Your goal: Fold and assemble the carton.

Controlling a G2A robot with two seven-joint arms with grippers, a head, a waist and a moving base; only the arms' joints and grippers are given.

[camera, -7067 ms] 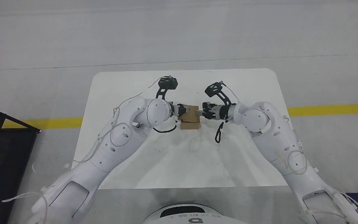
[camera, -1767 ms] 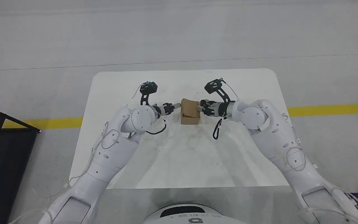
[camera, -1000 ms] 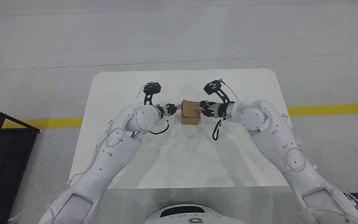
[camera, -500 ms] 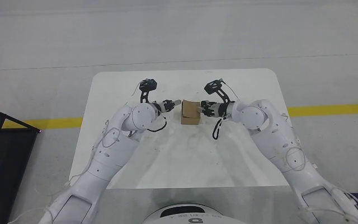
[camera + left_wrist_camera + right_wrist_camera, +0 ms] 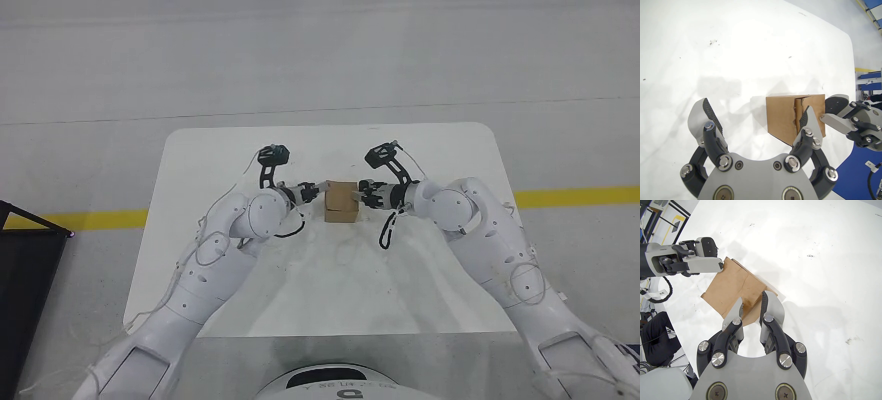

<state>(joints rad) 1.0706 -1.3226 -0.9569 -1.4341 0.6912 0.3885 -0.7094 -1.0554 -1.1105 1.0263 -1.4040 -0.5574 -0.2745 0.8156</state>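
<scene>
carton (image 5: 340,201) mid-fold: right gripper (image 5: 751,303) is part open at its 3 o'clock edge; left gripper (image 5: 757,115), spread apart, is touching 9 o'clock, likely needing an inward push.

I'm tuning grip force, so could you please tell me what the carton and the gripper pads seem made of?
The carton looks like matte brown cardboard, given its torn, fibrous flap edges. The pads of the left gripper look like black ribbed rubber, on smooth pale shells, possibly metal or plastic.
</scene>
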